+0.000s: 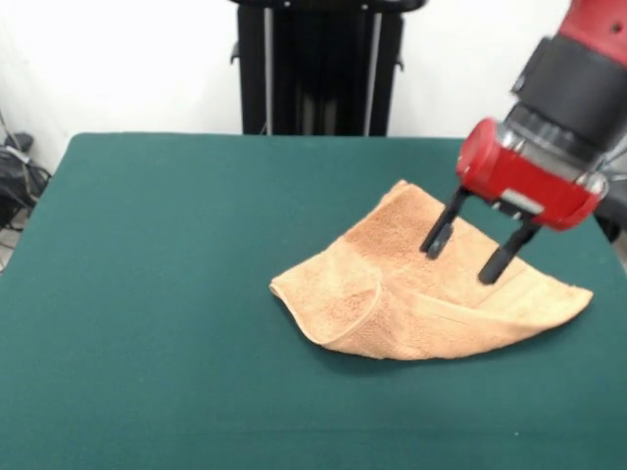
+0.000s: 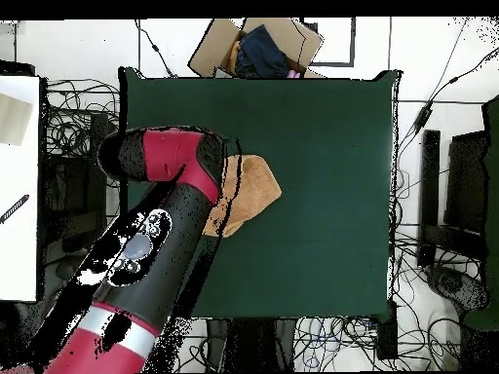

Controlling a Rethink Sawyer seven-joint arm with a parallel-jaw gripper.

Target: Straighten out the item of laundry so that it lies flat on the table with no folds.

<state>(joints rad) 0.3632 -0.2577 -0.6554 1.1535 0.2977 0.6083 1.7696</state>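
Towel (image 1: 431,294), peach terry, crumpled and folded over on green table (image 1: 157,294), directly under and below gripper (image 1: 471,250); fingers (image 1: 438,235) spread apart, holding nothing. Risk: a pinch taking both layers would drag the fold rather than open it. Room: white wall, floor cables, cardboard box (image 2: 255,47).

From my front camera, the towel (image 1: 431,284) lies on the table (image 1: 157,294) at about four o'clock from its centre. The gripper (image 1: 468,258) hangs directly over the towel's front half. Overhead, a cardboard box (image 2: 255,47) sits beyond the table's twelve-o'clock edge.
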